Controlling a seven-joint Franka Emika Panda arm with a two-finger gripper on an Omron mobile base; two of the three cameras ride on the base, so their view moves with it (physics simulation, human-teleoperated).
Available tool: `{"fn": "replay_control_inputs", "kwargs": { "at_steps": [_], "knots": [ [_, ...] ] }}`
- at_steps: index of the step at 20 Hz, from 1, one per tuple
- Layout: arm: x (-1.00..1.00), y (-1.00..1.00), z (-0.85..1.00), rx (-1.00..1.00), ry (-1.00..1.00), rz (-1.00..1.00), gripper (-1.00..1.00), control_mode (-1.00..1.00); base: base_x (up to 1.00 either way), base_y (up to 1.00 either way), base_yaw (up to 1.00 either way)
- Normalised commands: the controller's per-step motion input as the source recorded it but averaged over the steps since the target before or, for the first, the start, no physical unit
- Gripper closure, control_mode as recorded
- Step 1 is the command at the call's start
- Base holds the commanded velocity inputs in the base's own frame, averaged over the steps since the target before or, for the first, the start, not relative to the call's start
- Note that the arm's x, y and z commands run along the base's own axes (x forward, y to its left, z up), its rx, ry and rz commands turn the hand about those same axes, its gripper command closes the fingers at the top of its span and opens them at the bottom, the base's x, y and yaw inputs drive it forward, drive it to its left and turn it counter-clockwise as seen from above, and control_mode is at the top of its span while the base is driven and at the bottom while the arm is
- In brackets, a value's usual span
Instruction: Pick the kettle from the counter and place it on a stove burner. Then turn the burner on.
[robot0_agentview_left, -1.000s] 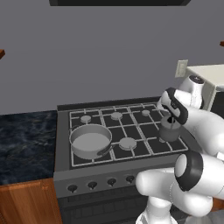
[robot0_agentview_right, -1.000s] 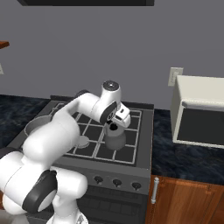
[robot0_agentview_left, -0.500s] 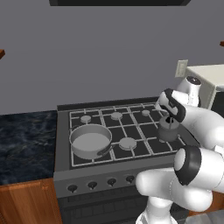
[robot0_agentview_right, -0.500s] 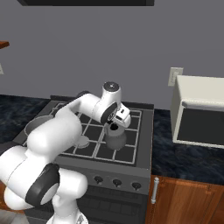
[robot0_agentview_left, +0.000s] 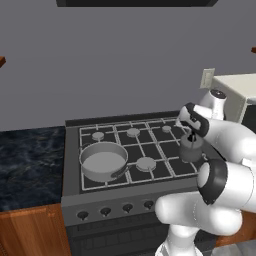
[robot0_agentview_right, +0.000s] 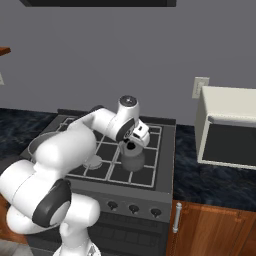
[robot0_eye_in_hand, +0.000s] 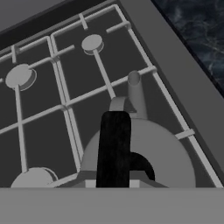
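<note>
Kettle (robot0_agentview_right: 132, 159): a small, squat grey metal body with a rounded lid, a short spout pointing away from my hand toward the back of the cooktop, and a thin dark handle (robot0_eye_in_hand: 113, 146) arching upright over the lid. It sits over the front right part of the stove (robot0_agentview_left: 135, 150), above the pale grate lines; whether its base rests on the grate or hangs just clear I cannot tell.

Setting, largest first: a plain grey wall behind; the counter (robot0_agentview_left: 27, 167) of dark blue-black marbled stone on either side of the stove, with brown wooden cabinet fronts (robot0_agentview_right: 215, 230) beneath; the black cooktop with a row of knobs (robot0_agentview_right: 133, 208) on its front panel; a cream microwave (robot0_agentview_right: 227, 127) on the counter to the right; a wide grey saucepan (robot0_agentview_left: 102, 161) at the front left of the grate; a wider grey disc cap (robot0_agentview_left: 146, 163) at the front centre; small round burner caps (robot0_eye_in_hand: 92, 42) along the back row.

My gripper (robot0_agentview_right: 131, 145): its fingers are drawn together, clamped on the kettle's dark handle from above, directly over the lid.
</note>
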Motion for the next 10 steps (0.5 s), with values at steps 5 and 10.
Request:
{"fn": "replay_control_inputs", "kwargs": {
  "at_steps": [5,10],
  "knots": [
    [0.13,0.00,-0.22,0.00,0.00,0.00,1.00,-1.00,0.00,0.00,0.00],
    [0.15,0.00,-0.15,0.00,0.00,0.00,1.00,-1.00,0.00,0.00,0.00]
  ]
}}
